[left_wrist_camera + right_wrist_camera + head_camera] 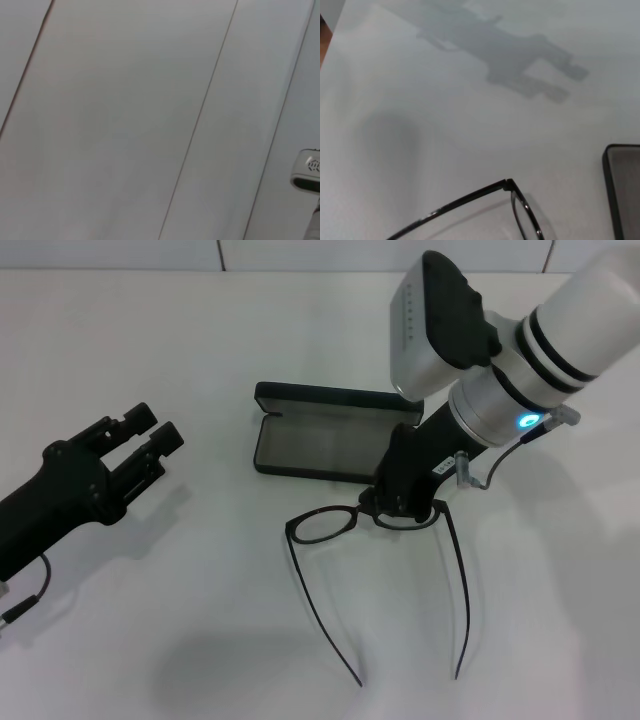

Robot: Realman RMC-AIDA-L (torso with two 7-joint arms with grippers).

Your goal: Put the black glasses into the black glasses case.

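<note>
Head view: white tabletop (pixel 200 340) fills the frame. Black glasses case (pixel 325 433) lies open at upper centre, lid raised along its far edge, grey lining showing. Black glasses (pixel 330 523) sit just below the case, centre of frame, unfolded, lenses toward the case, both temple arms running down toward the bottom edge; the left-hand one ends near bottom centre, the other slightly right of it. Right gripper (pixel 405 508) comes in from the upper right and is down on the right-hand lens and bridge area, black body covering that part of the frame; jaws under it, nearly closed on the glasses. Left gripper (pixel 150 435) sits at mid left of the frame, well apart from glasses and case, jaws parted, nothing between them. Right wrist view: one glasses hinge corner and temple arm at the bottom centre, a corner of the case at lower right, apart from the glasses, gripper shadow across the top. Left wrist view: only plain pale panels with thin seams, a small bit of grey hardware at the lower right edge.
</note>
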